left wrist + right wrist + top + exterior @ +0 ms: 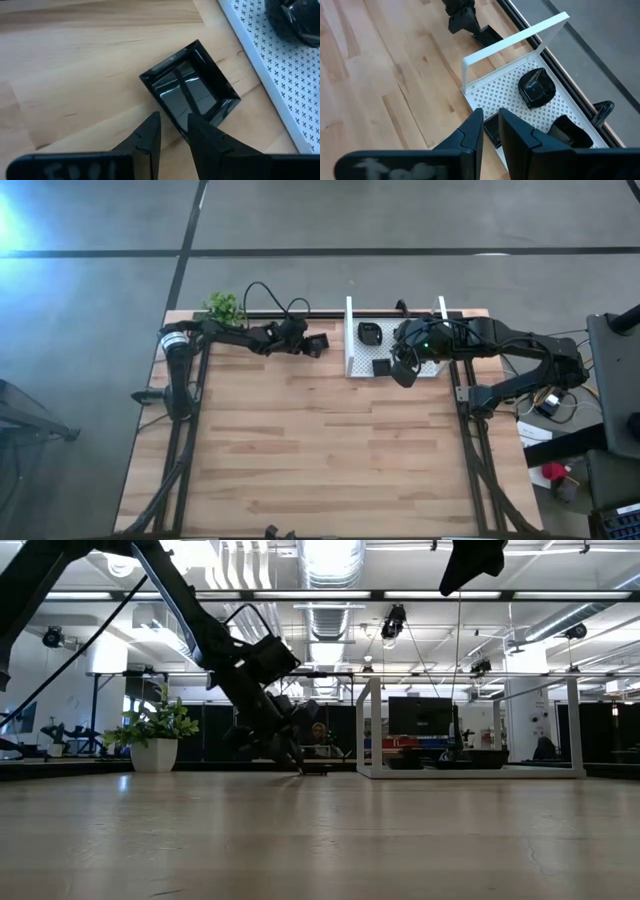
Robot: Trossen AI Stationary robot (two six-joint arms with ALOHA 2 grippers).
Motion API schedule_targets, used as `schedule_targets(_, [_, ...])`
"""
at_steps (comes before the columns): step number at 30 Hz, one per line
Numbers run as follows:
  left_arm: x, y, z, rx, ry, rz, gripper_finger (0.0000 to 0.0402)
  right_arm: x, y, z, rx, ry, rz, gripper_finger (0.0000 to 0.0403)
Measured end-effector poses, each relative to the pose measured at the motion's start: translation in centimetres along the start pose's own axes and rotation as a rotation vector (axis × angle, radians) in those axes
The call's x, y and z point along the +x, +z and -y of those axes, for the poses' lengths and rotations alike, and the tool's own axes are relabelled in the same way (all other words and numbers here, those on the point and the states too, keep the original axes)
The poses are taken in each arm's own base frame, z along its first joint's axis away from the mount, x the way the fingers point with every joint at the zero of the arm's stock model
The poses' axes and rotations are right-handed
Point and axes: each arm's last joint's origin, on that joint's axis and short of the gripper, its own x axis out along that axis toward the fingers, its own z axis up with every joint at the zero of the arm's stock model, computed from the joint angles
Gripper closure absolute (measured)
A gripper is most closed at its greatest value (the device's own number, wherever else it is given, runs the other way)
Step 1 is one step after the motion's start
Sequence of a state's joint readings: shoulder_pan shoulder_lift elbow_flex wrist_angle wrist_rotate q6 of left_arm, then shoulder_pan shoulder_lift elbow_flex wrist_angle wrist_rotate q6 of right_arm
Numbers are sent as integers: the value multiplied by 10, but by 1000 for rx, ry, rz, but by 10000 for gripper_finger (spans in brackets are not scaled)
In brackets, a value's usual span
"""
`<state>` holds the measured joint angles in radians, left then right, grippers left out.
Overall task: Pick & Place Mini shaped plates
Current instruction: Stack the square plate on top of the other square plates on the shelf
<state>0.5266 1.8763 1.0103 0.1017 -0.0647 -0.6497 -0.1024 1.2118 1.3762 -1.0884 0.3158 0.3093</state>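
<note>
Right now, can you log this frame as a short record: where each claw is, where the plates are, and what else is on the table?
left claw: low at the table's far edge, fingertips open at the rim of a square glossy black mini plate lying on the wood beside the tray
right claw: raised over the tray's near edge, holding nothing
white mesh tray with upright side walls: holds a rounded black dish and two more black dishes
bystander item: small potted green plant at the far left corner

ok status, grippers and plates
Left gripper open, low beside the square plate on the table, outside the tray. Right gripper empty above the tray's edge. Three plates in tray. Nothing in the way.
</note>
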Motion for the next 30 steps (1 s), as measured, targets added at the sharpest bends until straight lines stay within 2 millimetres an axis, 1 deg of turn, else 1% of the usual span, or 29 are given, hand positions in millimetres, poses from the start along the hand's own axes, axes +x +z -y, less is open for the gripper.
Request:
schedule_targets(16, [0, 1, 1, -117, -6, 12, 312, 0, 2, -1, -26, 6, 21, 346])
schedule_targets(19, [0, -1, 4, -145, -11, 13, 312, 0, 2, -1, -28, 7, 24, 346])
schedule_targets(22, [4, -4, 5, -149, -20, 15, 312, 0, 2, -1, -36, 7, 24, 346])
schedule_targets(26, [11, -9, 2, -155, 1, 0, 314, 0, 3, -1, -35, 8, 25, 346])
schedule_targets(30, [14, -10, 2, -158, 4, 16, 333, 0, 3, -1, -34, 8, 25, 346])
